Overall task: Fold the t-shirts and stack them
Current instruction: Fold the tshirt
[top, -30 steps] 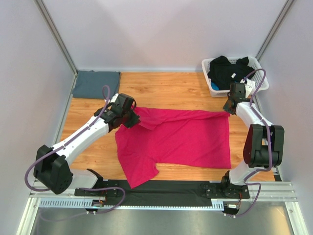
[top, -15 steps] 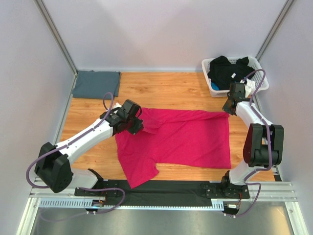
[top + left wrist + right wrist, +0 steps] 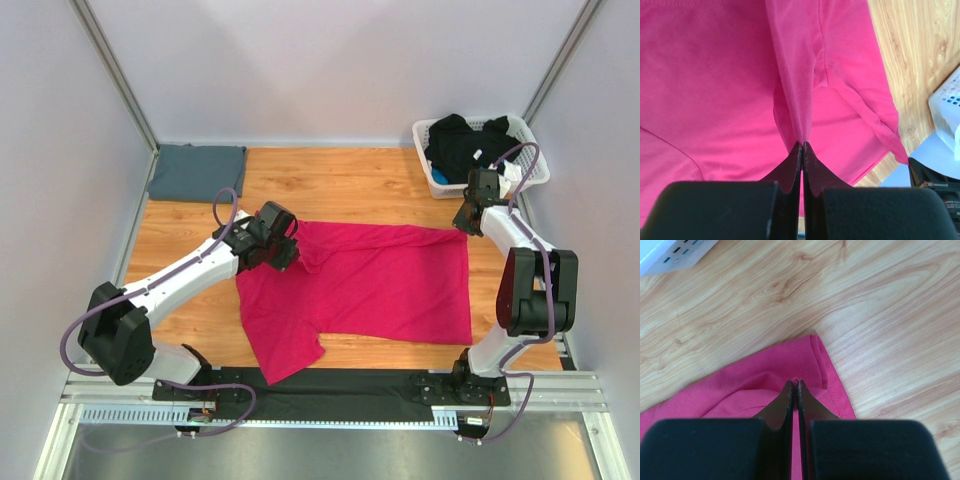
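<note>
The magenta t-shirt [image 3: 380, 280] is soft matt cloth with stitched hems; the table [image 3: 340, 180] under it is smooth, faintly glossy grained wood. Beyond its left end the blue-grey t-shirt [image 3: 197, 172] is matt cloth; beyond its right end the basket [image 3: 437, 188] is white plastic.

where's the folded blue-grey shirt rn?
Top view: the blue-grey shirt lies flat in the table's far-left corner, beyond the left gripper and apart from the pink shirt.

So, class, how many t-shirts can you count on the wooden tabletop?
2: the pink t-shirt spread mid-table, the blue-grey t-shirt folded at the far left corner. Dark clothes in the basket may hide more.
</note>
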